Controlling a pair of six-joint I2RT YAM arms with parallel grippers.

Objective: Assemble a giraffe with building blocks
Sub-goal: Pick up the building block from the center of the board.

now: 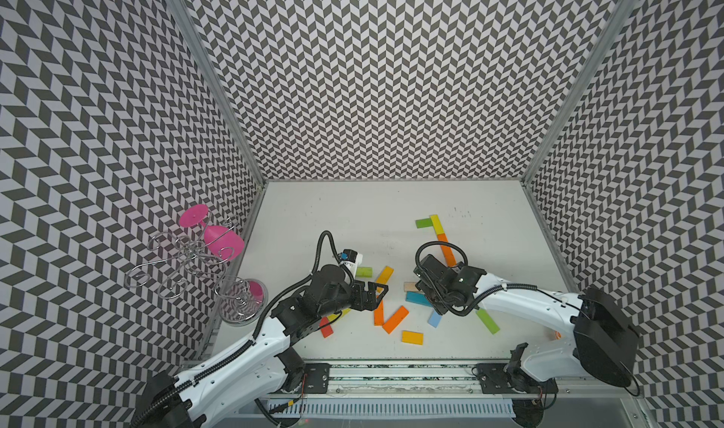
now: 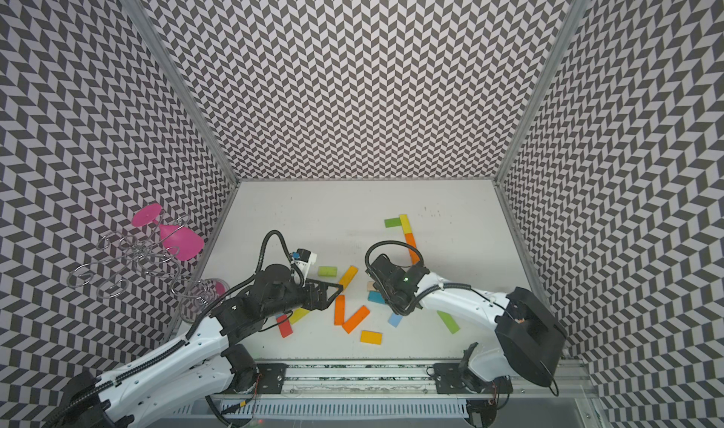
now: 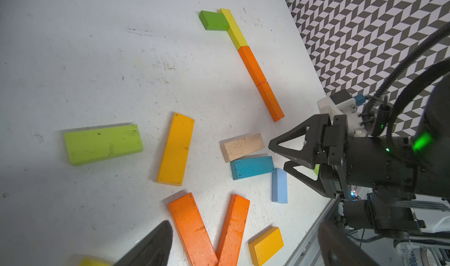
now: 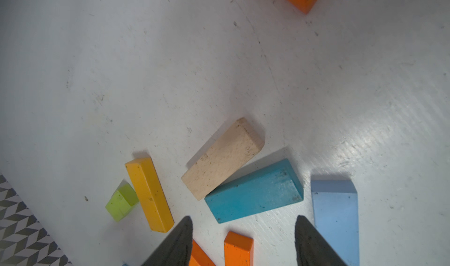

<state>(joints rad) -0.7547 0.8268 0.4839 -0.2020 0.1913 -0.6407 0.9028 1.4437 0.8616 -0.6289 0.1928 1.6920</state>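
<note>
count two claws. find left claw point(image 1: 374, 297) spread wide, empty, beside two long orange blocks point(image 1: 395, 319). find right claw point(image 4: 243, 218) parted, gripping nothing, near teal block point(image 4: 253, 191). count four touching blocks point(image 1: 435, 223) in an l-shaped line at far right of worktop point(image 1: 333, 210), eleven loose nearer. note yellow-green block point(image 2: 298, 315) half hidden under left arm point(image 2: 203, 340).

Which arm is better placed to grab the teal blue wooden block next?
Right. The right gripper hovers open beside the teal blue wooden block; the left gripper is farther off, by a long orange block.
</note>
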